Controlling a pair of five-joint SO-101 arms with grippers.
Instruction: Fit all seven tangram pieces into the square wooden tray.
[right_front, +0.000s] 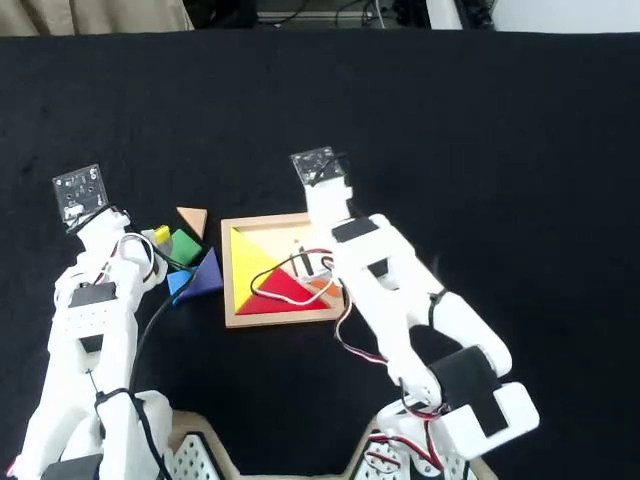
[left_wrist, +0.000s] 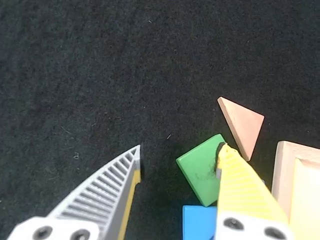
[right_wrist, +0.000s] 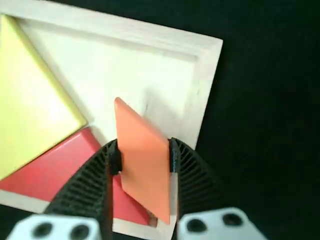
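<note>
Presently, two of seven seated.

- Right gripper (right_wrist: 144, 150): one, pinching the orange parallelogram (right_wrist: 142, 170) face-up over the wooden tray (right_wrist: 205, 75).
- In the tray: red triangle (right_front: 282, 290), one; yellow triangle (right_front: 250, 262), one.
- Left gripper (left_wrist: 179, 149): one, spread wide, one side over the green square (left_wrist: 197, 172).
- Loose beside the tray, four: blue piece (right_front: 179, 284), purple triangle (right_front: 208, 276), green square, tan triangle (right_front: 192, 218) farthest.

Five left to place, by my reckoning.
</note>
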